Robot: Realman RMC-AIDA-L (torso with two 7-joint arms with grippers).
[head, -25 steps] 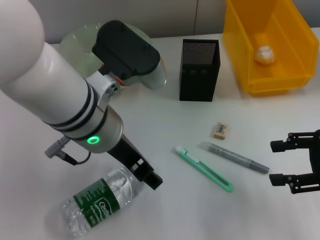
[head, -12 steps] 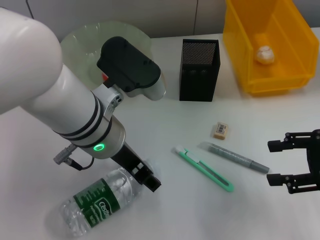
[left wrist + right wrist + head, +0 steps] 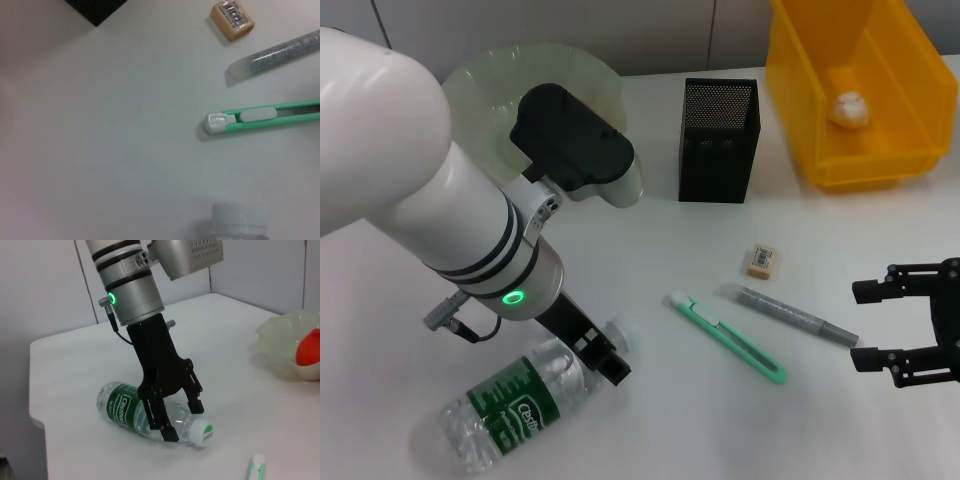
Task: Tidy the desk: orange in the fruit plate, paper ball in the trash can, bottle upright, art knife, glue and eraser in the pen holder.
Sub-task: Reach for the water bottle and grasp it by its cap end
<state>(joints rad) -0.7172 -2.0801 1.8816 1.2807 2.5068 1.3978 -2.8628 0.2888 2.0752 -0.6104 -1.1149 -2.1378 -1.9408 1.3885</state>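
A clear water bottle (image 3: 510,405) with a green label lies on its side at the front left. My left gripper (image 3: 605,358) is open and straddles its neck; the right wrist view shows one finger (image 3: 167,432) on each side of the neck, just behind the white cap (image 3: 202,432). The cap (image 3: 239,217) also shows in the left wrist view. The green art knife (image 3: 725,335), grey glue stick (image 3: 798,315) and eraser (image 3: 762,260) lie mid-table. My right gripper (image 3: 890,322) is open and empty to their right. The orange (image 3: 309,347) sits in the fruit plate (image 3: 280,332).
The black mesh pen holder (image 3: 718,125) stands at the back centre. A yellow bin (image 3: 880,160) at the back right holds the paper ball (image 3: 848,108). The pale green fruit plate (image 3: 490,80) is at the back left, partly behind my left arm.
My left gripper has shifted a little left and closer onto the bottle's neck. The right gripper has barely moved. The objects on the table lie as before.
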